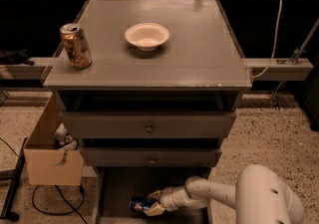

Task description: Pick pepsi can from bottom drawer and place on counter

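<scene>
Pincer [152,204] sits low in the bottom centre of the frame, inside the bottom drawer [119,188], which is pulled open. Its two fingers [156,211] are closed on the right end of the pepsi can [138,204], one above it and one below as seen here. The can lies on its side on the drawer floor, its blue body pointing towards the left. The white arm [209,192] runs from the pincer to the right and joins a rounded white shell [269,198] in the lower right corner.

At the lower left, a cardboard box [52,166] stands on the speckled floor [269,138] just beside the cabinet, with a dark cable [45,203] looping below it.

Above the open drawer come two shut drawers, the middle drawer [149,157] and the top drawer [148,124], each with a small round knob.

Higher in the frame, the grey desk [199,54] carries a gold-brown can [76,45], upright near its left edge, and a pale bowl [147,35] near the centre, well apart from that can. A white cord [275,24] hangs at the upper right.
</scene>
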Action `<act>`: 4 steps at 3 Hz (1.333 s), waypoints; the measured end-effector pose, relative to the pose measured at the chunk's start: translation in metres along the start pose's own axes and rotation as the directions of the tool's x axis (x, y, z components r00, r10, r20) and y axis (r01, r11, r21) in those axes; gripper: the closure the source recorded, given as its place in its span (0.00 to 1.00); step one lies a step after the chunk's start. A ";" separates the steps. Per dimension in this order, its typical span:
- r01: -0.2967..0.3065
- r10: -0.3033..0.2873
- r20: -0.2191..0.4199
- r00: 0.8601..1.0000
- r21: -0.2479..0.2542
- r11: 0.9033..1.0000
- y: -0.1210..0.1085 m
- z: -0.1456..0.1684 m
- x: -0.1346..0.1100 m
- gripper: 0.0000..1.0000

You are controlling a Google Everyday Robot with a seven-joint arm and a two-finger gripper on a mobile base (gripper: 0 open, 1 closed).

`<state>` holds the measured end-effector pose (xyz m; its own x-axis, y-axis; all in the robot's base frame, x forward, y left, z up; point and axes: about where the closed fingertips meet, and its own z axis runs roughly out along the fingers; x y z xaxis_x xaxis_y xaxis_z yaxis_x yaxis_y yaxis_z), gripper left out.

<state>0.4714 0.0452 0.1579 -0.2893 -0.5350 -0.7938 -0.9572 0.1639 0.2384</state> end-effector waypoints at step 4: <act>0.114 -0.114 -0.013 0.993 0.076 0.991 0.062 -0.149 -0.057 1.00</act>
<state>0.4285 -0.0374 0.3011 -0.1787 -0.5606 -0.8086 -0.9811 0.1639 0.1032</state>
